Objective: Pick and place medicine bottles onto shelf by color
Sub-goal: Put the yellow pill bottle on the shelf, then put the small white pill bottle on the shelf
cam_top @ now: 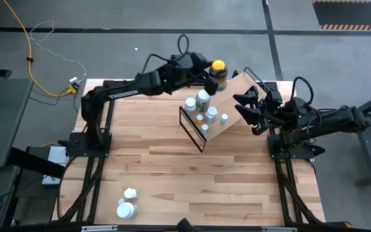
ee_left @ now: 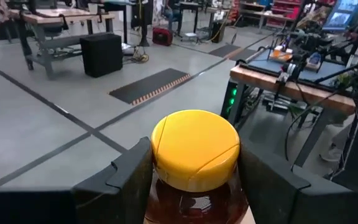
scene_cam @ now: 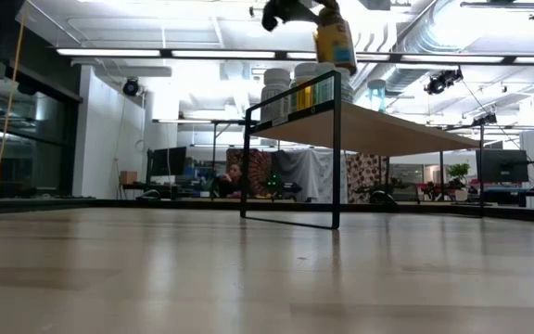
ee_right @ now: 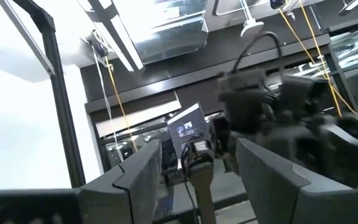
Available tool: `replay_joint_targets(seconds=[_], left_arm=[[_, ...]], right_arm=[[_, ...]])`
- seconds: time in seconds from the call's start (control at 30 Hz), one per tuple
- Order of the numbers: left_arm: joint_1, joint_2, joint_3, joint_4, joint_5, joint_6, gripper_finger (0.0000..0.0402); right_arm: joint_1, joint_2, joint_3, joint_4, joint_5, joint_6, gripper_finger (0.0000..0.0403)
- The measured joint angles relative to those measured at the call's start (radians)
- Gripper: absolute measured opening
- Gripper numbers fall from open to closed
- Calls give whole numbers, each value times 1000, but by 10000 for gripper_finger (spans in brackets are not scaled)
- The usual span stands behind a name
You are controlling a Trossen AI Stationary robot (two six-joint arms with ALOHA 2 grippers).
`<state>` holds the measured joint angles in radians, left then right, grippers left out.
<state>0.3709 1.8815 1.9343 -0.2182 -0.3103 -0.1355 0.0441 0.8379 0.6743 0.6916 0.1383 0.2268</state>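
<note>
Left gripper [ee_left: 194,180] has the amber bottle [cam_top: 219,73] clamped between its fingers, upright, yellow cap up, hanging just beyond the shelf's [cam_top: 237,106] far end. The board isn't yet straight below the jaws, so moving in over it before the descent looks right. White bottles [cam_top: 201,106] cluster just beside. Right gripper [cam_top: 245,108] waits with jaws parted, empty, at the shelf's other side.

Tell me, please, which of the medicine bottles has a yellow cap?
The amber bottle between the left gripper fingers, at the shelf's far edge; the other bottles look white-capped.
</note>
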Motion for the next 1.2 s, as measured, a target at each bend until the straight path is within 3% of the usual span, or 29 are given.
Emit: replay_joint_targets(seconds=[0.43,1.2], left_arm=[[-21,140,1,42,0,9,196],[-66,157,-23,63,-19,42,197]], right_arm=[[11,0,0,-14,0,0,199],[11,0,0,-45,1,0,199]])
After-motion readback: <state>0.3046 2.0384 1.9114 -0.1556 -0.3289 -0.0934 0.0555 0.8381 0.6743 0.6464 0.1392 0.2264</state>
